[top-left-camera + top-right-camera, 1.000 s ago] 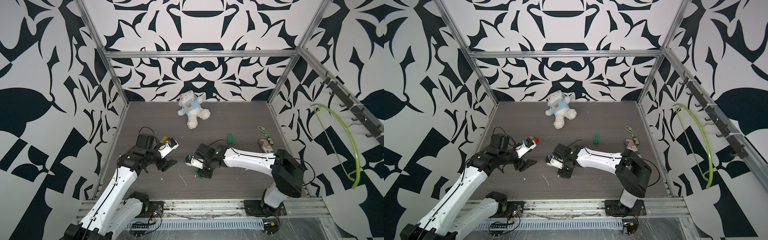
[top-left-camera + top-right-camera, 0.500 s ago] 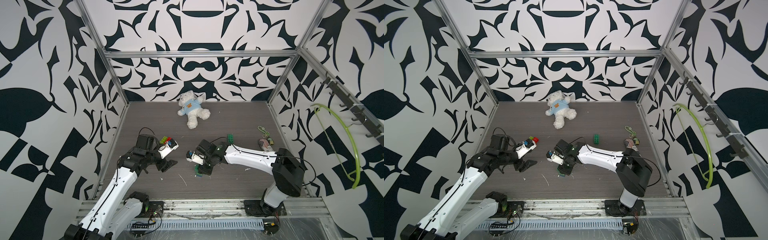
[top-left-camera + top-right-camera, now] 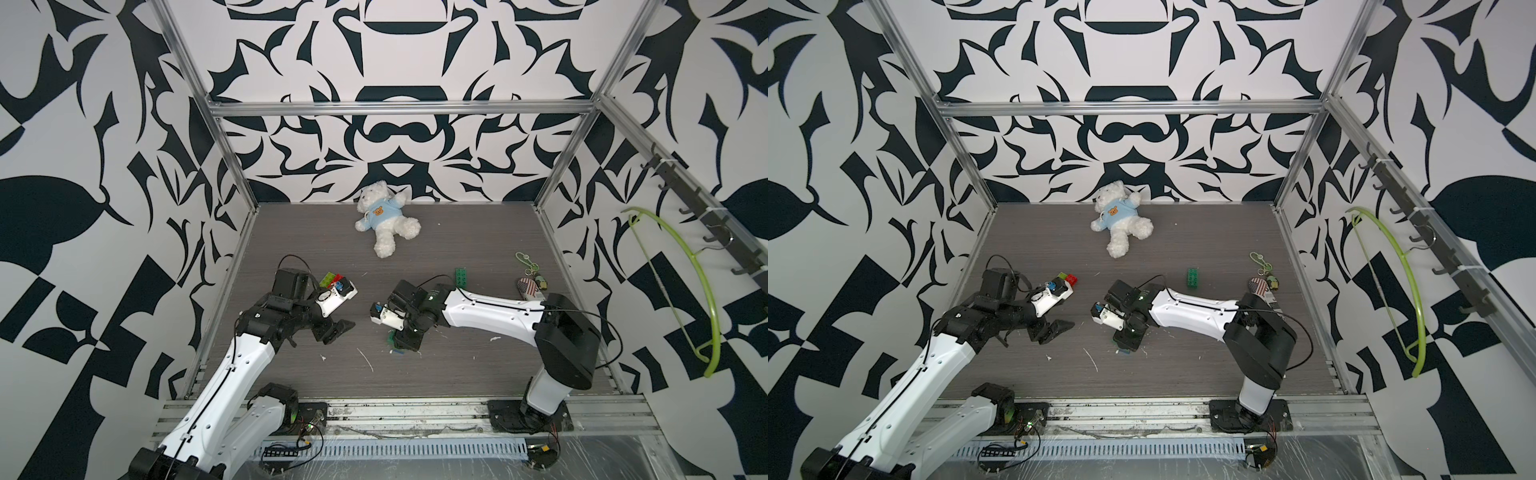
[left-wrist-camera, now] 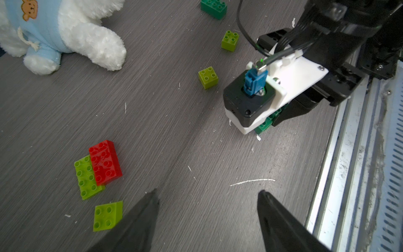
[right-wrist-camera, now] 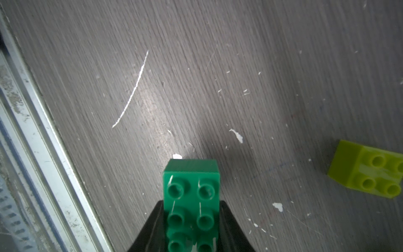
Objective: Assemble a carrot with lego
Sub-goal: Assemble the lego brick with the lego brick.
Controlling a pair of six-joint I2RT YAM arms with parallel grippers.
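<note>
Two hands differ: your right hand is clamped on a dark green brick down near the counter, while your left hand is spread wide and empty near the red brick lying over a lime brick. If pressed off-square, the dark green brick could twist out of the grip. Small lime bricks lie nearby, with the teddy bear well apart.

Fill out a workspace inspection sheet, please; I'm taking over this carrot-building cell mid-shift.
surface: grey wood-grain table, scratched, white flecks
job's things: red brick stacked on a lime brick; three loose lime bricks; loose green brick; held green brick
clutter: teddy, keychain
jaws: left jaws open, empty; right jaws shut on the held green brick
cables: black wrist cables on both arms
surroundings: patterned walls, metal frame, lime hanger
</note>
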